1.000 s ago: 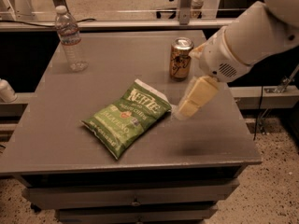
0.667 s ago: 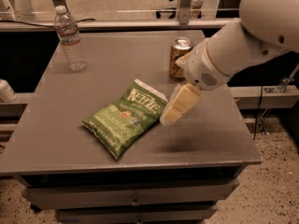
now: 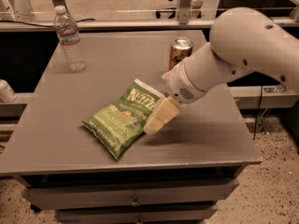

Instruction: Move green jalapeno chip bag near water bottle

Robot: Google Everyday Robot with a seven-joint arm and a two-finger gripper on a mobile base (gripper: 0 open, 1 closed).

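The green jalapeno chip bag lies flat on the grey table, near its front middle, white top edge pointing back right. The water bottle stands upright at the table's back left corner, well apart from the bag. My gripper comes in from the right on the white arm and hangs low at the bag's right edge, by its upper right corner. Whether it touches the bag does not show.
A gold-brown soda can stands at the back right of the table, just behind my arm. The table has drawers below its front edge. A metal rail runs behind the table.
My gripper has moved left and down, from right of the bag to its right edge. The bag, bottle and can have not moved.
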